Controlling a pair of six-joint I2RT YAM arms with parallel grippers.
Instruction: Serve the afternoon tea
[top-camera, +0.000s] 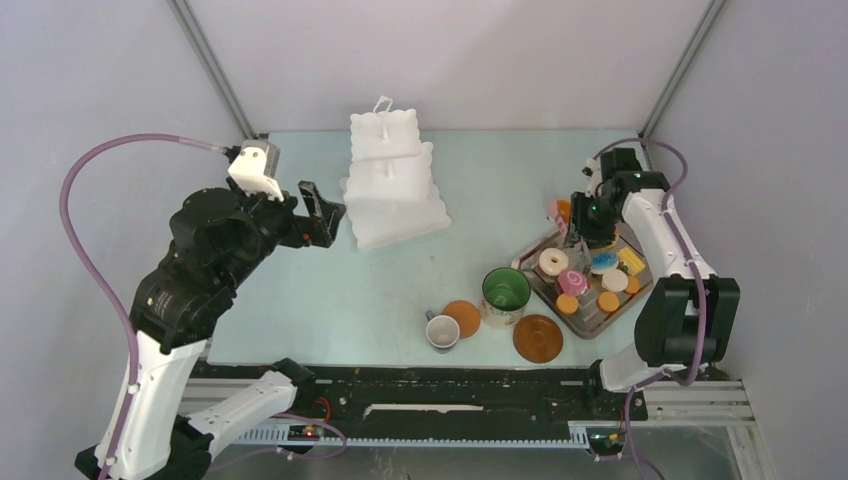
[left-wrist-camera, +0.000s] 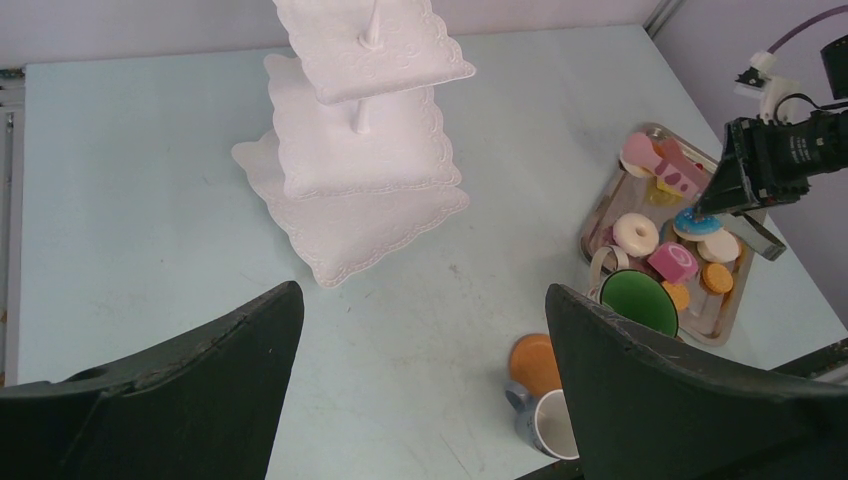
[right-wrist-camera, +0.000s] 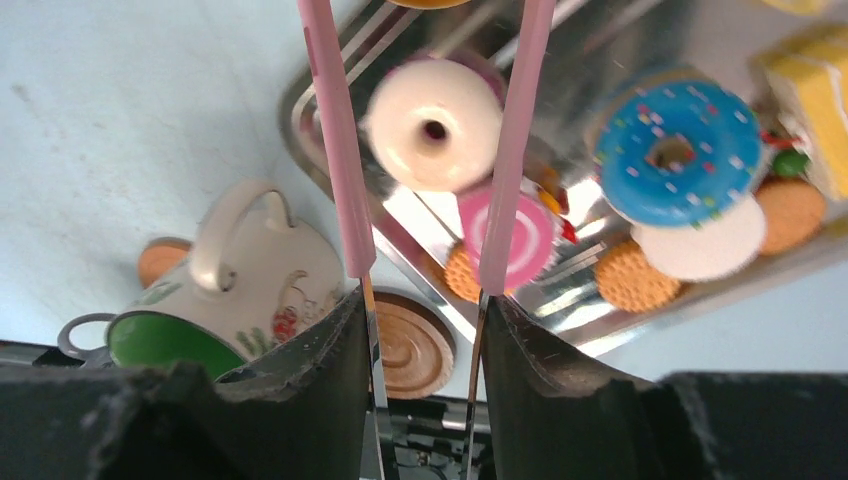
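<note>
Closest to the right wrist lens, the right tool (right-wrist-camera: 422, 310) is pinched onto the thin pink tongs (right-wrist-camera: 335, 150), its two fingers pressing the arms in to a narrow gap. Between those arms' tips is an orange pastry, and below lies the white doughnut (right-wrist-camera: 435, 125), near the left edge of the grey tray (right-wrist-camera: 590, 50). The tong tips run out of the top of this view, so I see only part of the pastry they hold. Just beside the doughnut sit the pink swirl cake (right-wrist-camera: 510, 235), a blue sprinkled doughnut (right-wrist-camera: 675, 150) and orange biscuits (right-wrist-camera: 625, 275), and the step in hand looks like carrying the picked pastry to the stand. Doing it well calls for the arms to stay closed on the orange pastry, with only enough squeeze to hold it. It should stay high during any sideways travel, because the green-lined mug (right-wrist-camera: 260, 280) stands just beside the tray's left edge and the brown saucer (right-wrist-camera: 410, 345) lies by its near corner. The tray sits at the right edge of the bench (top-camera: 330, 300). The white three-tier stand (top-camera: 392, 180), bare as far as I can see, is well apart, toward the far edge and left of centre. The left tool (top-camera: 322, 212) hovers just beside the stand, fingers spread wide, holding nothing.
</note>
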